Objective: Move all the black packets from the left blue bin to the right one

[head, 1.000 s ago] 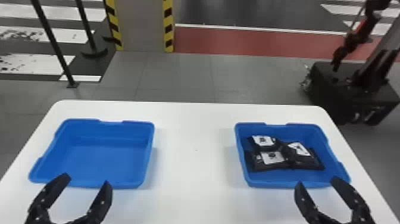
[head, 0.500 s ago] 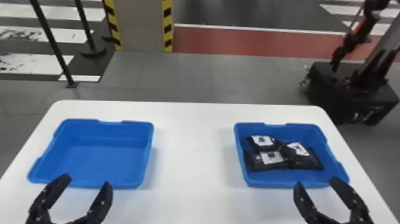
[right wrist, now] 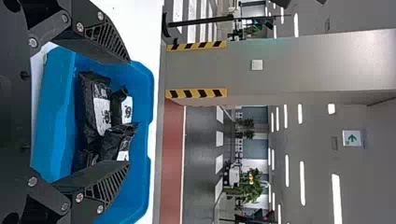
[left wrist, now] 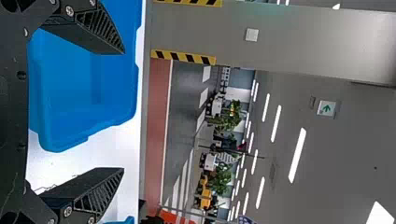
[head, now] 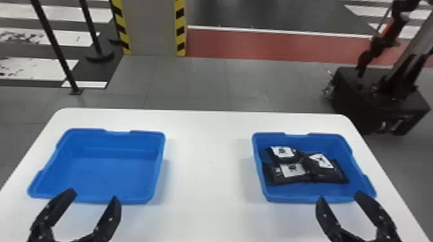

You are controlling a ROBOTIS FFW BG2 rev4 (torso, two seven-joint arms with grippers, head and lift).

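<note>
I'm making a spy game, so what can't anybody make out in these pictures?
All in the head view:
- How many black, shiny packets there are: they overlap.
- The blue plastic right bin's floor beneath them: they cover it.
- Fine print on their white labels: too small.
- Arms behind the black left gripper and right gripper: bottom edge.

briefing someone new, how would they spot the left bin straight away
Find the white table. Toward its left side, beyond the open left gripper, sits the left bin, shallow and blue. It holds nothing, whereas the right bin holds black packets with white labels.
</note>
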